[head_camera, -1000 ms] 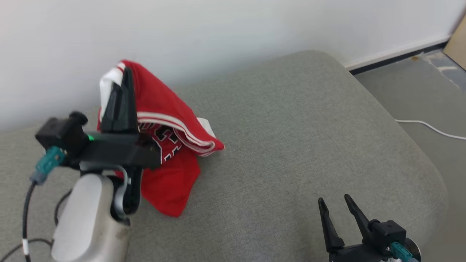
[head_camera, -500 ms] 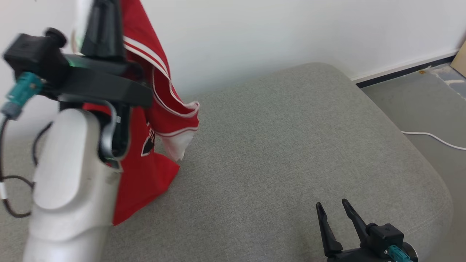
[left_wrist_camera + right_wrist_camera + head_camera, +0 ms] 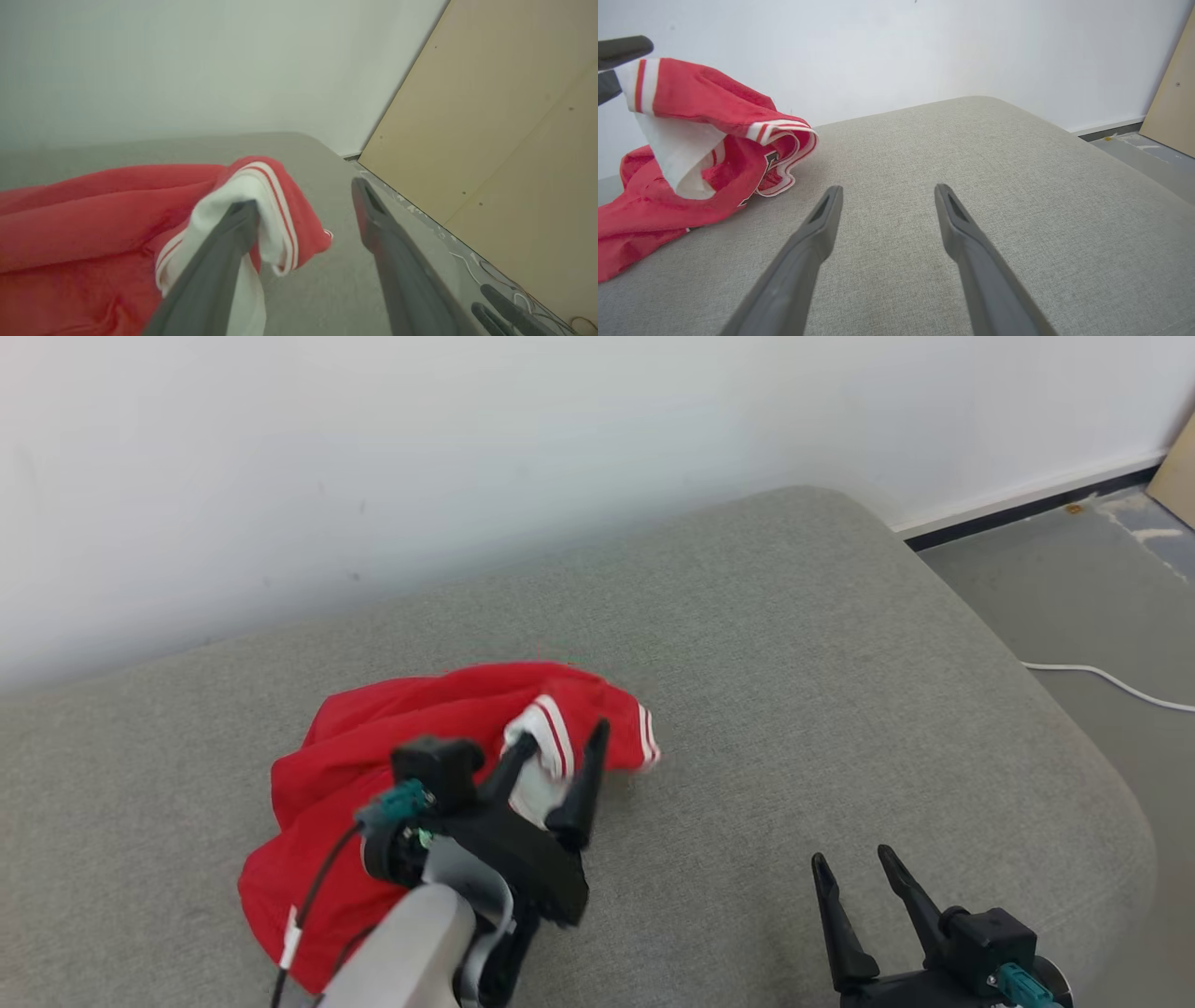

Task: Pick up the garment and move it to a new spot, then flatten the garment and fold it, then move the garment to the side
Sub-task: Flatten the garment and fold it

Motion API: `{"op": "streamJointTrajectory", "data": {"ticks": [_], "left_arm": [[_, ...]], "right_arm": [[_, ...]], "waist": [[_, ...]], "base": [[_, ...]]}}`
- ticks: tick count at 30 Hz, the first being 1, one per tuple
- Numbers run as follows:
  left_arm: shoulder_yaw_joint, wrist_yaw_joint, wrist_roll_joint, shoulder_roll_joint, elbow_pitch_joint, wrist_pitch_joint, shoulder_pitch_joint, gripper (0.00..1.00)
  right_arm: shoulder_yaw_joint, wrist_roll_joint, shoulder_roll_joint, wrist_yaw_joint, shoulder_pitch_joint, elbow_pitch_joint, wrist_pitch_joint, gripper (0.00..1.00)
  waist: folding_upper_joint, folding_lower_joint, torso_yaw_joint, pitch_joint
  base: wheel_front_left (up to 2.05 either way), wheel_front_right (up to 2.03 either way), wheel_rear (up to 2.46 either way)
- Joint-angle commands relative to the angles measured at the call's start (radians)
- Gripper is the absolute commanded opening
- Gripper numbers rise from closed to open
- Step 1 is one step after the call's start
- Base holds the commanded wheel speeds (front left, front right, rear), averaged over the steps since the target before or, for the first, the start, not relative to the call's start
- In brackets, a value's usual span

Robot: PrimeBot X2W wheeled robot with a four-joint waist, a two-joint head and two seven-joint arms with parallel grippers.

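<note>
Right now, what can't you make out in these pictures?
- Head view: the left gripper and its forearm cover the garment's near middle.
- Left wrist view: the garment is blurred and cut by the left and bottom edges.
- Right wrist view: folds hide most of the garment's lettering.
- Head view: the bottom edge cuts off the right gripper's base.

Grey cushion (image 3: 794, 644); red garment (image 3: 373, 737) crumpled on it.

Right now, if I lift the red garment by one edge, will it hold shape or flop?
Probably flops: the garment lies crumpled in soft folds on the cushion. It may snag: its white-trimmed edge drapes over one finger of the open left pincer.
</note>
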Motion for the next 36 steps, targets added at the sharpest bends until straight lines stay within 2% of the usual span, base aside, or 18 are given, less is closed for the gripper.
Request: {"op": "streamJointTrajectory", "data": {"ticks": [1, 3, 9, 13, 17, 23, 26, 31, 36], "left_arm": [[-0.049, 0.016, -0.041, 0.005, 0.011, 0.000, 0.029, 1.00], [-0.097, 0.029, -0.058, 0.005, 0.022, -0.008, 0.050, 1.00], [-0.156, 0.034, -0.088, 0.005, 0.041, -0.023, 0.126, 1.00], [-0.159, 0.042, -0.079, 0.016, 0.036, -0.043, 0.194, 1.00], [-0.122, 0.067, -0.039, 0.061, -0.018, -0.062, 0.250, 1.00], [0.071, 0.118, 0.092, 0.114, -0.249, -0.062, 0.380, 1.00], [0.189, 0.122, 0.165, 0.115, -0.356, -0.062, 0.454, 1.00], [0.338, 0.090, 0.260, 0.110, -0.431, -0.063, 0.555, 1.00], [0.489, 0.067, 0.340, 0.080, -0.473, -0.063, 0.632, 1.00]], "right_arm": [[-0.008, -0.007, -0.001, -0.002, -0.002, 0.000, -0.003, 1.00], [-0.016, -0.012, -0.001, -0.002, 0.008, -0.001, 0.000, 1.00], [-0.020, -0.019, -0.001, -0.002, 0.025, -0.006, 0.007, 1.00], [-0.023, -0.023, -0.001, -0.002, 0.031, -0.014, 0.012, 1.00], [-0.024, -0.022, -0.001, -0.002, 0.041, -0.021, 0.018, 1.00], [-0.029, -0.018, -0.001, -0.002, 0.051, -0.027, 0.022, 1.00], [-0.034, -0.018, -0.001, -0.002, 0.055, -0.028, 0.023, 1.00], [-0.044, -0.021, -0.001, -0.002, 0.062, -0.029, 0.024, 1.00], [-0.048, -0.024, -0.001, -0.002, 0.071, -0.023, 0.023, 1.00]], "waist": [[0.0000, 0.0001, 0.013, -0.001], [0.0000, 0.0001, 0.028, -0.005], [0.0000, 0.0001, 0.075, -0.020], [0.0000, 0.0001, 0.119, -0.034], [0.0000, 0.0001, 0.160, -0.048], [0.0000, 0.0001, 0.211, -0.063], [0.0000, 0.0001, 0.229, -0.069], [0.0000, 0.0001, 0.251, -0.082], [0.0000, 0.0001, 0.267, -0.097]], "base": [[0.00, 0.00, 0.00], [0.00, 0.00, 0.00], [0.00, 0.00, 0.00], [0.00, 0.00, 0.00], [0.00, 0.00, 0.00], [0.00, 0.00, 0.00], [0.00, 0.00, 0.00], [0.00, 0.00, 0.00], [0.00, 0.00, 0.00]]}}
